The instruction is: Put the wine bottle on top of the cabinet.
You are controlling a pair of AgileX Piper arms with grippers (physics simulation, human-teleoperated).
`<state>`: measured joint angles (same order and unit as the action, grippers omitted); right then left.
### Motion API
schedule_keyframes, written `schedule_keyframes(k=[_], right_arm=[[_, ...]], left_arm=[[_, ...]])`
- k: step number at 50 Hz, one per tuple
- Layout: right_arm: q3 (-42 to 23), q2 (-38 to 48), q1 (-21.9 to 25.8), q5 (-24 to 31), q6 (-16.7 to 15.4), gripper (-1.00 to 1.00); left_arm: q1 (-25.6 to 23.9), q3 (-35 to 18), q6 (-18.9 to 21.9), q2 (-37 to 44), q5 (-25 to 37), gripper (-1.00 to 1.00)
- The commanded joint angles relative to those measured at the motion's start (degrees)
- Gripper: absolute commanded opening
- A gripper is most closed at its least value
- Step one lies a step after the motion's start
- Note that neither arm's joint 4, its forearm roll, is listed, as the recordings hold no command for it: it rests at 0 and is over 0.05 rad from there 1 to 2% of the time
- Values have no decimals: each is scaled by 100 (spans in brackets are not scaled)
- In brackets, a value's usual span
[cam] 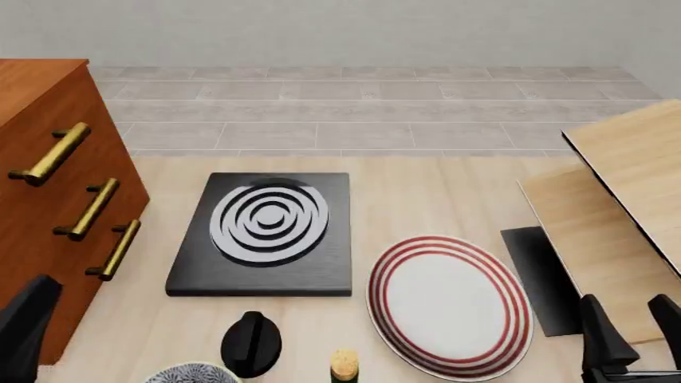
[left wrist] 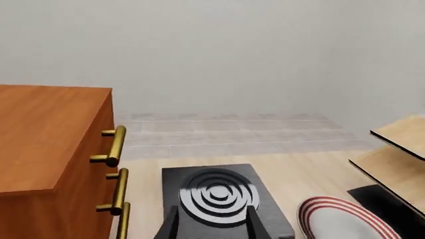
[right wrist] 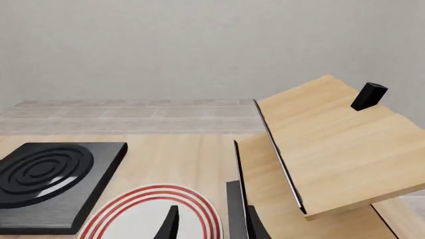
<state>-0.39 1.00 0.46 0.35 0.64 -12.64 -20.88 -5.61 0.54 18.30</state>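
Only the tan cork and neck top of the wine bottle (cam: 344, 367) show, at the front view's bottom edge, between the two arms. The reddish-brown cabinet (cam: 48, 171) with brass bar handles stands at the left; in the left wrist view the cabinet (left wrist: 40, 134) shows its flat top bare. My left gripper (left wrist: 212, 228) is open, holds nothing, and sits near the cabinet's front. One of its fingers (cam: 27, 323) shows low at the left. My right gripper (cam: 635, 331) is open and empty at the lower right, well apart from the bottle.
A black hob (cam: 266, 231) with concentric rings lies mid-table. A red-rimmed white plate (cam: 449, 303) sits to its right. A black knob-like object (cam: 252, 343) and a patterned bowl (cam: 191, 373) are beside the bottle. Pale wooden boards (cam: 627, 191) rise at the right, over a black mat (cam: 537, 271).
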Motion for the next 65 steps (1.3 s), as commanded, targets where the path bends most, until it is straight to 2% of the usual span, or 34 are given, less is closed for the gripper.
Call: schedule_keyframes(k=[1,6,8,12,13,16,20,22,26,31,36,45,50,65], right_arm=[[-3,-22,2,14,-9,100],[7,-17,2,-8,-15,100],[3,25,-1,-10,18,100],[-14,-24,1,39,4,100],[2,-26,2,8,-14,100],[5,32,0,-21,16,100],[-1,-33,3,17,-16,100],[-3,-31,3,22,-11,100],[-2,-40,3,26,-15,100],[8,4,1,-10,2,100],[2,13,2,-6,9,100],[7,-17,3,0,-10,100],[13,1,3,-26,-12,100],[8,34,2,-33,8,100]], left_arm=[[-936,-402,274,179,404,100],[-1194,-502,235,210,485,100],[-1615,-662,201,172,586,100],[-1811,-694,308,209,603,100],[-1971,-618,269,222,553,100],[-2056,-563,285,277,497,100],[-2255,-487,520,394,387,100],[-2308,-524,467,436,405,100],[-2894,-500,644,658,332,100],[-3233,-520,572,930,235,100],[-3593,-322,608,1378,-109,100],[-3770,-253,635,1708,-461,100],[-4079,-220,587,2012,-730,100],[-4506,-131,505,2587,-1072,100]])
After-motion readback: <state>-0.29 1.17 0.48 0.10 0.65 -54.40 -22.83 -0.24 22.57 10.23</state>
